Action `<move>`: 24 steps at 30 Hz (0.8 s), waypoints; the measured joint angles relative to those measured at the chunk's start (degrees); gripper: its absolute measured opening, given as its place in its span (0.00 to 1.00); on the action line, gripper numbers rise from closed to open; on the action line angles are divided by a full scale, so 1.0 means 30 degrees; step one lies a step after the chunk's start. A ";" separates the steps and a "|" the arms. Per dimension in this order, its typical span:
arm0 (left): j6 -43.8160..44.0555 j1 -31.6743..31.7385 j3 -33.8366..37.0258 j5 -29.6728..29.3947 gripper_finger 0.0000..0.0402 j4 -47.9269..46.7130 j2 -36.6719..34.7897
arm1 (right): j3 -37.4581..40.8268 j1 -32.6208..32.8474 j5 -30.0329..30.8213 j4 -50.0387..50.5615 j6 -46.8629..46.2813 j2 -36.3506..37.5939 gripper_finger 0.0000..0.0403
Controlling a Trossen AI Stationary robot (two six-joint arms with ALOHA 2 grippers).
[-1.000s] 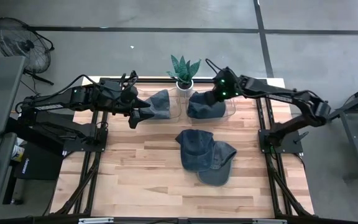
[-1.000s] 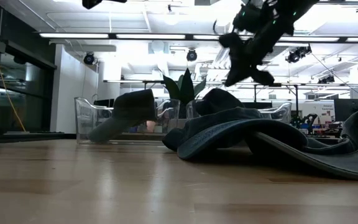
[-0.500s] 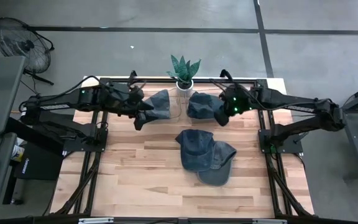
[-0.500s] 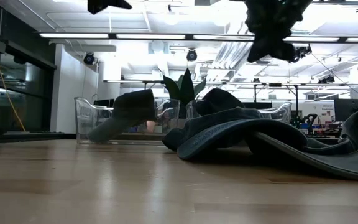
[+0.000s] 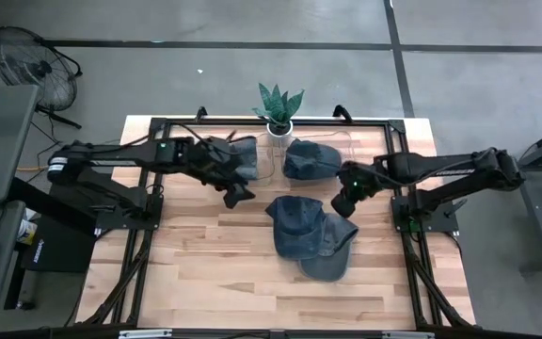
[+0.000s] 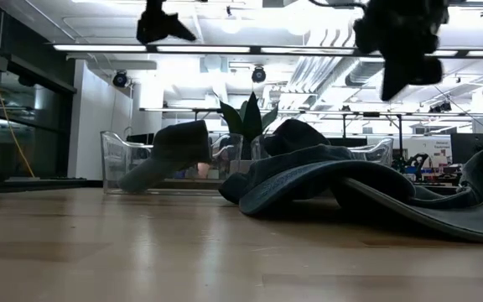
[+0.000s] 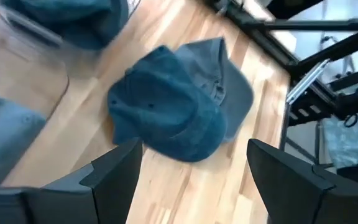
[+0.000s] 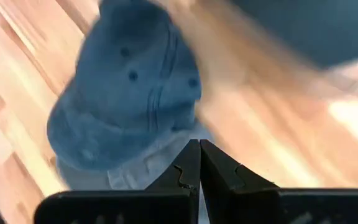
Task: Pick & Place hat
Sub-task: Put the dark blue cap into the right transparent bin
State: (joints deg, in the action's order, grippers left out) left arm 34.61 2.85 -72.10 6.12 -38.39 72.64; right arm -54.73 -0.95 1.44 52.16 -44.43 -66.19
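1. You have four hats on the table (image 5: 205, 264). One blue hat (image 5: 243, 156) sits in the left clear bin (image 5: 263, 162) at the back edge, and one (image 5: 309, 158) sits in the right clear bin (image 5: 348, 151) beside it.
2. The other two lie loose in the middle of the table, overlapping: the upper blue hat (image 5: 295, 224) rests partly on top of the lower grey-blue hat (image 5: 332, 254).
3. You also have one potted plant (image 5: 278, 108), standing at the back edge between the two bins.
4. Your left gripper (image 5: 236, 195) hangs above bare wood just in front of the left bin. Its fingers (image 7: 114, 171) stand wide apart with nothing between them. In the left wrist view the loose pair of hats lies ahead of it, near but not touching.
5. Your right gripper (image 5: 341, 204) is in front of the right bin, just beside the right edge of the loose pair. Its fingers (image 8: 188, 165) are pressed together, empty.
6. In the right wrist view a loose hat lies just past those closed tips. That view is blurred, so it is probably the upper one, but you cannot be sure.
7. In the low view both grippers ride high above the tabletop, clear of every hat.
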 joint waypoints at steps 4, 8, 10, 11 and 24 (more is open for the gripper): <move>0.0159 0.0000 0.0022 0.0712 0.72 0.0443 0.0817 | 0.0952 0.1098 -0.0588 0.0211 -0.2483 -0.0006 0.07; 0.0250 0.0000 0.0013 0.1274 0.72 0.0820 0.1133 | 0.1519 0.2177 -0.1189 0.0726 -0.4406 -0.0007 0.18; 0.0466 0.0000 -0.0032 0.1286 0.72 0.1282 0.1484 | 0.1630 0.2648 -0.1198 0.1032 -0.4861 -0.0007 0.24; 0.0561 0.0000 0.0042 0.1252 0.72 0.1089 0.1585 | 0.1646 0.2845 -0.1201 0.1190 -0.4932 -0.0007 0.27; 0.3803 -0.0022 0.0124 0.1942 0.72 0.1887 0.3421 | 0.1656 0.3757 -0.0349 0.1836 -0.2620 -0.0007 0.49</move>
State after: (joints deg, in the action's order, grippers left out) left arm 46.02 2.79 -71.72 11.95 -32.73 82.90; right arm -49.76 10.33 0.39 57.67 -52.28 -66.22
